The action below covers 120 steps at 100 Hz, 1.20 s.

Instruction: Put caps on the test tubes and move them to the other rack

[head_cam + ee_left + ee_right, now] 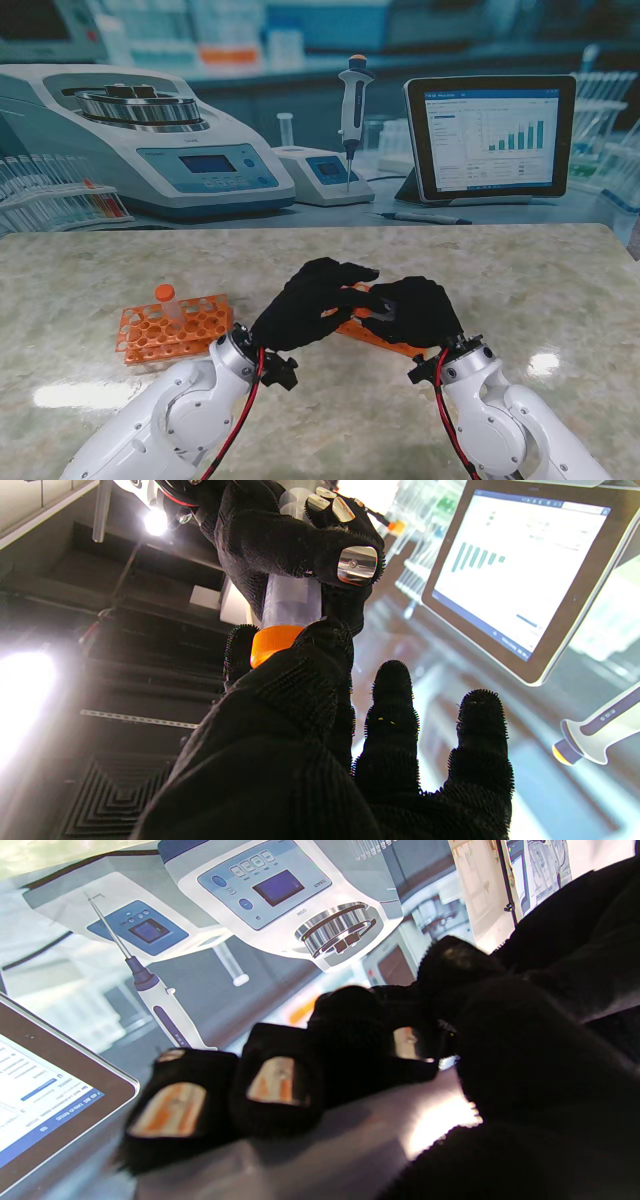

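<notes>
While both hands meet mid-table, right hand point(415, 312) gripping tube point(292, 602), left hand point(305, 305) pinching cap point(272, 644)

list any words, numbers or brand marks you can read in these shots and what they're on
None can be read with confidence.
Tablet: chart and lines of text, too small in the stand view, upside down and blurred in the wrist views.
Centrifuge: panel display and a small mark by the rotor, too small and inverted.
Small device beside the pipette: screen blurred.
Test tube held by the right hand: faint graduations, unreadable.
</notes>
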Each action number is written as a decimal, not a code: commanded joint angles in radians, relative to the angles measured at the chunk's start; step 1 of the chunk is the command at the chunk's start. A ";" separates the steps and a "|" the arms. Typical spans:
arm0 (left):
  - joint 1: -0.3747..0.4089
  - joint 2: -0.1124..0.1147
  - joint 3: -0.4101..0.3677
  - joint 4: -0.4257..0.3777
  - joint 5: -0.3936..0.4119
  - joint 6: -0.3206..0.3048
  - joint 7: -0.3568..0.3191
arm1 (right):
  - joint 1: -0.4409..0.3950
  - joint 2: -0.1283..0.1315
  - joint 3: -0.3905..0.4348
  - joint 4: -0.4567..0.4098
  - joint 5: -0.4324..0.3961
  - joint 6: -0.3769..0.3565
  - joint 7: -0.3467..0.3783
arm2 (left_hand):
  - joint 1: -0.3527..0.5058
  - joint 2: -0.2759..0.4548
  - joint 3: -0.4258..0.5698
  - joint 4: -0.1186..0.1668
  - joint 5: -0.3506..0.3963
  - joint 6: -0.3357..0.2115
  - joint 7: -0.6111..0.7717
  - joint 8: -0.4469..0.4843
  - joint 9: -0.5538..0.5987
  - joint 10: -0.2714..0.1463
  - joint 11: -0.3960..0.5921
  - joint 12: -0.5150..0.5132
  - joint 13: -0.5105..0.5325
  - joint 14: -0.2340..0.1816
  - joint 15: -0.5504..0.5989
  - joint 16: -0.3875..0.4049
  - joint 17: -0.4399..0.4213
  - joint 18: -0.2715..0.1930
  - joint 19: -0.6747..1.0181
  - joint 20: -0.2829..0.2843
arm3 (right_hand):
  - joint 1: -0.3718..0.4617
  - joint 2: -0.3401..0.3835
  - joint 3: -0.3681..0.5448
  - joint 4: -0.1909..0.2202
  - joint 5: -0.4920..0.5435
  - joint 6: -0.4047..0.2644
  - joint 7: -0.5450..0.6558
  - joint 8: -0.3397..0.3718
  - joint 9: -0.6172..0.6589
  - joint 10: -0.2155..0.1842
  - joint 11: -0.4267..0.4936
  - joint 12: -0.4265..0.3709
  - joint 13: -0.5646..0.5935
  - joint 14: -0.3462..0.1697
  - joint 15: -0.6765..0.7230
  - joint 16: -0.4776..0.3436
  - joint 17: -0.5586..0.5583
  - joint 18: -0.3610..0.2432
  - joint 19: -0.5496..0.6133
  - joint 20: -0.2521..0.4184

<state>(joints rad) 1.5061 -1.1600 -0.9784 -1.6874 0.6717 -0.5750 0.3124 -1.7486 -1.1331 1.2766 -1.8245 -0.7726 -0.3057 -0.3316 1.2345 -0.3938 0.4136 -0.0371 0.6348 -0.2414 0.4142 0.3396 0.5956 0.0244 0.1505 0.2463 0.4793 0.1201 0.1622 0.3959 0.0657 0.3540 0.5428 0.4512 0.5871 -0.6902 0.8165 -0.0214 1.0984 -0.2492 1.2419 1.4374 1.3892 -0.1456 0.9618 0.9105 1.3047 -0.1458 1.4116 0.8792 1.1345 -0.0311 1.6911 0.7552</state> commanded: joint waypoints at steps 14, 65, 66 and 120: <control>0.012 0.004 -0.011 -0.020 -0.005 -0.004 -0.014 | -0.004 -0.002 -0.002 -0.008 0.001 0.001 0.005 | 0.027 0.093 -0.014 0.006 0.007 0.020 0.020 -0.040 -0.045 0.003 -0.022 -0.025 -0.045 -0.008 -0.020 -0.015 -0.027 -0.014 -0.017 -0.038 | 0.036 0.039 0.018 0.004 0.029 -0.062 0.083 0.037 0.051 0.014 0.019 0.021 0.022 -0.154 0.208 0.078 0.069 -0.089 0.301 0.059; 0.013 0.003 -0.035 -0.056 -0.005 -0.005 -0.013 | -0.007 -0.002 0.000 -0.006 0.002 0.000 0.004 | 0.036 0.132 -0.067 0.013 -0.036 0.062 -0.033 -0.072 -0.059 0.006 -0.026 -0.025 -0.052 -0.015 -0.022 -0.015 -0.028 -0.017 -0.028 -0.026 | 0.035 0.039 0.017 0.004 0.030 -0.063 0.083 0.037 0.051 0.016 0.019 0.020 0.022 -0.153 0.208 0.078 0.069 -0.090 0.301 0.059; 0.014 0.003 -0.036 -0.056 -0.005 -0.006 -0.013 | -0.007 -0.002 0.000 -0.006 0.002 0.000 0.004 | 0.035 0.133 -0.068 0.013 -0.038 0.064 -0.035 -0.072 -0.059 0.007 -0.026 -0.025 -0.053 -0.014 -0.022 -0.015 -0.029 -0.017 -0.029 -0.026 | 0.035 0.039 0.017 0.004 0.030 -0.063 0.083 0.037 0.051 0.016 0.019 0.020 0.022 -0.153 0.208 0.078 0.069 -0.090 0.301 0.059; 0.066 0.010 -0.095 -0.103 -0.014 -0.009 -0.030 | -0.006 -0.003 -0.001 -0.004 0.001 0.000 0.001 | 0.010 0.296 -0.371 0.043 0.000 0.294 -0.149 -0.117 -0.101 0.041 -0.042 -0.006 -0.080 -0.014 -0.026 -0.005 -0.045 -0.027 -0.068 -0.004 | 0.034 0.039 0.017 0.003 0.030 -0.063 0.083 0.037 0.051 0.015 0.019 0.020 0.022 -0.153 0.208 0.078 0.069 -0.089 0.301 0.059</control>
<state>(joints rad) 1.5646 -1.1543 -1.0691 -1.7804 0.6641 -0.5942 0.2887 -1.7483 -1.1332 1.2786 -1.8281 -0.7713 -0.3056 -0.3309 1.1827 -0.1583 0.0884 -0.0204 0.6091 0.0124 0.2933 0.2228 0.5331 0.0451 0.1334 0.2451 0.4288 0.1203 0.1496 0.3914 0.0419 0.3475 0.5195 0.4505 0.5871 -0.6902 0.8156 -0.0214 1.0983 -0.2495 1.2541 1.4452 1.3893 -0.1456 0.9618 0.9105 1.3047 -0.1464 1.4121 0.8801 1.1344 -0.0311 1.6911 0.7545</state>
